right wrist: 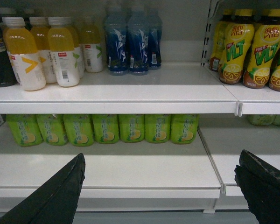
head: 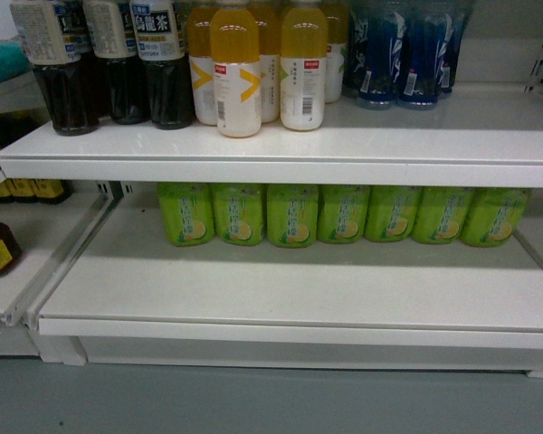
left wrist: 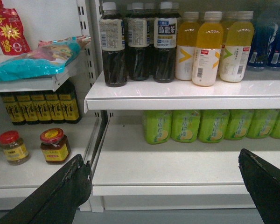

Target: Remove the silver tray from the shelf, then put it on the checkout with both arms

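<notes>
1. Silver tray: nowhere to be seen in any of the three views; not on the upper shelf (head: 416, 136), not on the lower shelf (head: 299, 289), nor on the neighbouring boards.
2. Checkout likewise out of sight.
3. Left gripper (left wrist: 165, 186): spread wide, empty, facing the green drink packs.
4. Right gripper (right wrist: 161, 186): also spread wide, empty, before the same lower board.
5. Neither arm visible from the head camera.
6. Step in hand, judging by this: the very start, finding the tray.
7. Next move probably calls for turning or driving the base until the tray shows, then bringing both grippers to opposite rims.
</notes>
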